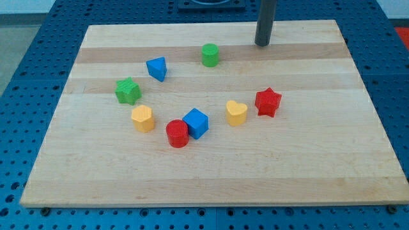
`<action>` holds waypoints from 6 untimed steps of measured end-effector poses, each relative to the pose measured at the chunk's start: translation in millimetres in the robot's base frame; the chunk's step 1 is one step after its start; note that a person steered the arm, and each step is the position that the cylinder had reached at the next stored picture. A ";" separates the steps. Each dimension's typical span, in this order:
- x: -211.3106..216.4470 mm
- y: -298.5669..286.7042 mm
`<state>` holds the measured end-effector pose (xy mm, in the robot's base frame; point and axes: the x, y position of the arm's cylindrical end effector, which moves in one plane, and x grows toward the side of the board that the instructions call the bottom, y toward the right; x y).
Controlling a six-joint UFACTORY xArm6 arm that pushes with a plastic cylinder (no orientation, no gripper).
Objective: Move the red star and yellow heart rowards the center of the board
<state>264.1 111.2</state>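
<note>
At the view's bottom, the near edge of the wooden desk (211,191) is seen, with a broad bare stretch of planks behind it; the desk rests on a blue perforated surface (19,128), which is cut off by the frame on every side. Nearest among the blocks is the red cylinder (177,133), and the blue cube (196,122) is set just beside it on the view's right, so close that contact cannot be ruled in or out. A little farther back, the yellow block (142,118) is placed to the view's left; its exact shape is hard to make out, though several flat sides are suggested. The yellow heart (236,112) is found right of the blue cube, and the red star (268,102) lies just beside it, farther right and slightly farther back, with a narrow gap seemingly left between them. Both are located somewhat right of the board's middle. Farther still, the green star (128,91) is seen at the left, then the blue block (156,68), whose form appears wedge-like, and the green cylinder (210,55). Farthest back, my tip (262,44) is set down near the far edge, well apart from every block and behind the red star. The rod's upper part is cut off by the view's top. No pincer is carried, so nothing is held.
</note>
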 end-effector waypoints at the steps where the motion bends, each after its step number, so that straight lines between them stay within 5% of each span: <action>1: 6.1 2.0; 3: 79.8 50.2; 5: 217.6 50.1; 6: 218.1 50.1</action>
<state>482.2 161.3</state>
